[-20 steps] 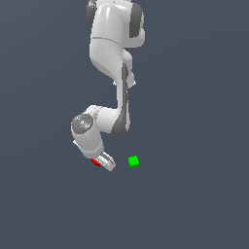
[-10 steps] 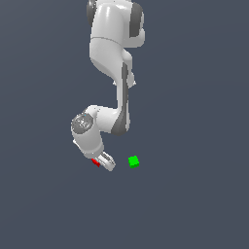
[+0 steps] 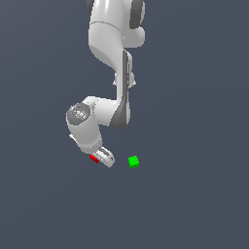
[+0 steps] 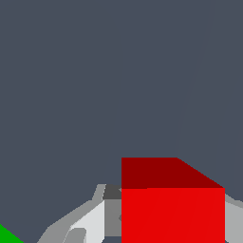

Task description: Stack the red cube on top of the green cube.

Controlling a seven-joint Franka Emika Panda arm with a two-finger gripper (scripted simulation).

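The white arm (image 3: pixel 114 73) reaches down from the top of the exterior view and bends at a rounded joint, ending low over the flat grey floor (image 3: pixel 194 194). Its gripper (image 3: pixel 103 157) sits at the bottom of the arm, tilted toward the exterior view's right, and the red cube (image 3: pixel 94 158) peeks out from its side facing the exterior view's left, mostly covered by the white fingers.

In the wrist view the red cube (image 4: pixel 172 209) sits low in the frame, right of centre, one bright face toward the camera and a darker face above it. It lies between the fingers (image 4: pixel 90 220): one pale grey finger shows on one side of it and a sliver of the other on the opposite side. The fingers appear to sit right against the cube's flanks, but whether they are actually squeezing it I cannot tell (the contact lines are hidden by the cube itself and by the frame edge).

The green cube (image 3: pixel 133 161) rests on the floor by itself, near the gripper on the exterior view's right and apart from it. In the wrist view only a small green corner (image 4: pixel 7 236) shows at the frame's edge.
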